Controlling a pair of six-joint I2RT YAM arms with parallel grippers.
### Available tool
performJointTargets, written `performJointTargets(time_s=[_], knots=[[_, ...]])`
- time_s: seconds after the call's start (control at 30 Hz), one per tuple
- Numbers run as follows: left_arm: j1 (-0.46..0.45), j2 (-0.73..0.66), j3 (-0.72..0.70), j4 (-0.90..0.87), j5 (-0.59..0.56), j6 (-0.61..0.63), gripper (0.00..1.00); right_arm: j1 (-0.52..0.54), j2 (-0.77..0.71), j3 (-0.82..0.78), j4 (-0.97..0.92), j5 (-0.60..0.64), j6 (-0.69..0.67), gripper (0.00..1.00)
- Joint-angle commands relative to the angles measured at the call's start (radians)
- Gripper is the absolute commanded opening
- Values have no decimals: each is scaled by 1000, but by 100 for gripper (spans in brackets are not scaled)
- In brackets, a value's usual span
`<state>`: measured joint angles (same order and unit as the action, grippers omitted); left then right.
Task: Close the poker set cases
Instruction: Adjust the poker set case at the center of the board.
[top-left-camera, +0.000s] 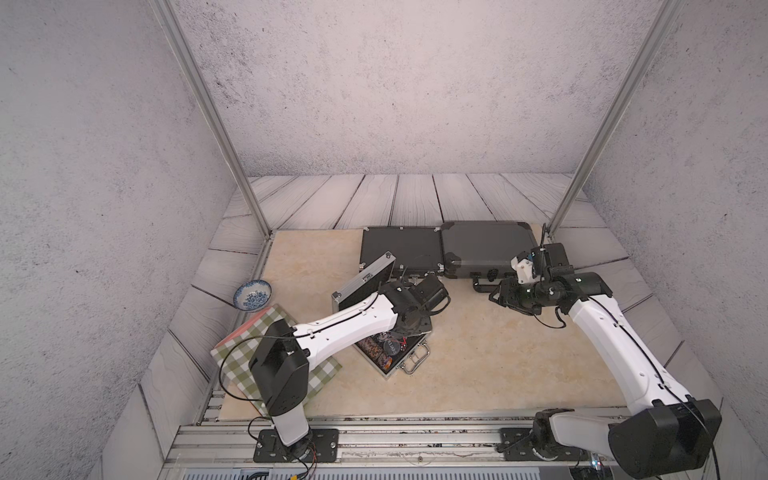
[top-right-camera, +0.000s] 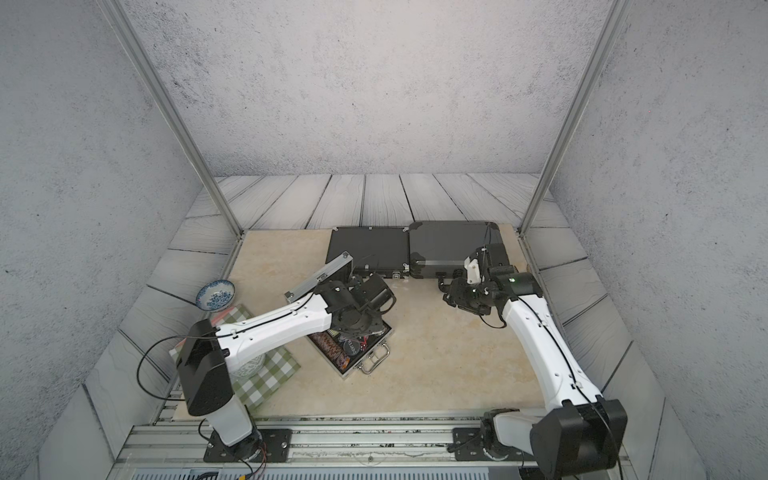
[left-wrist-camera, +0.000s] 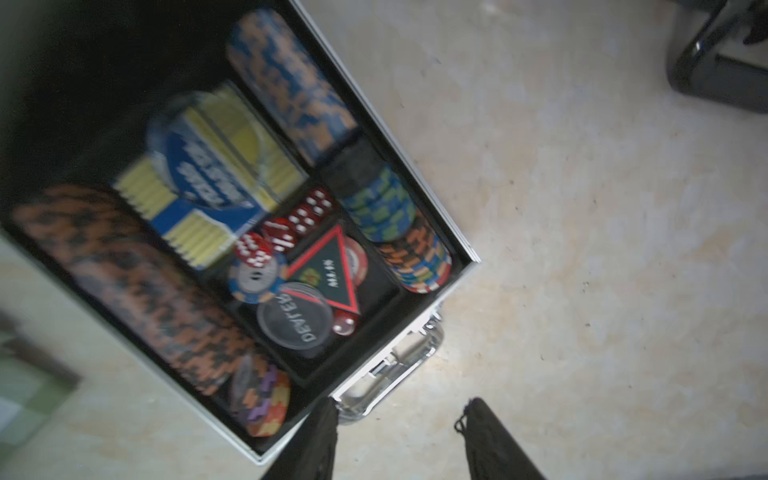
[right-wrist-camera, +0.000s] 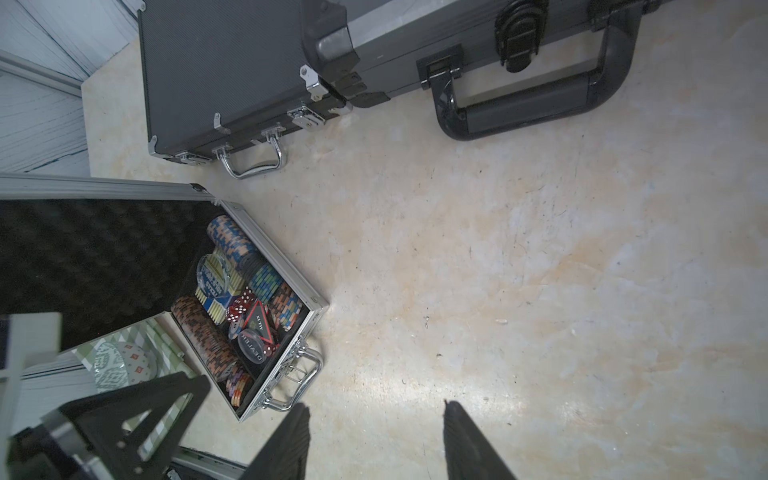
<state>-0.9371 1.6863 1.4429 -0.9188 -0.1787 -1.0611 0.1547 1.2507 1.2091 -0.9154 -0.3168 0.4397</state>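
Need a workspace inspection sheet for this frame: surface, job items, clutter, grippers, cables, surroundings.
Surface: beige tabletop, lightly scuffed, no spills seen.
Job's things: silver case open, lid raised, with chips, cards and dice inside; black case and grey case side by side at the back, lids down.
Clutter: blue-patterned bowl; checked cloth with a patterned dish on it.
Grippers: left gripper open, empty, near the silver case's handle; right gripper open, empty, over bare tabletop.
Cables: black cable loop hanging off the left arm's elbow, over the cloth.
Surroundings: grey walls, aluminium posts.
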Motion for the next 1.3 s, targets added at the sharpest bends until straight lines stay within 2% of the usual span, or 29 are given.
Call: performJointTargets(time_s=[0.0,0.1,0.23,0.4,0.57,0.73,0.87,1.13,1.27], knots=[[68,-80,-90,-131,-106,57,53,1,13,11,11,-26,-7,54],[110,-186,-206,-126,-139,44,54,2,15,5,17,-30,-6,54],[132,-309,-317,-138,-258,45,57,5,27,-6,38,-47,6,54],[177,-383,-375,-146,-302,80,53,25,48,-2,49,-48,13,53],[185,-427,-410,-152,-383,50,52,39,54,1,55,-44,16,53],[187,-508,-462,27,-469,186,53,50,57,-5,62,-44,18,53],[187,-520,-481,129,-535,265,52,58,53,-10,67,-44,24,53],[210,-498,-563,339,-619,361,41,76,44,-29,79,-44,34,53],[237,-485,-580,439,-629,454,33,87,41,-32,78,-42,34,53]])
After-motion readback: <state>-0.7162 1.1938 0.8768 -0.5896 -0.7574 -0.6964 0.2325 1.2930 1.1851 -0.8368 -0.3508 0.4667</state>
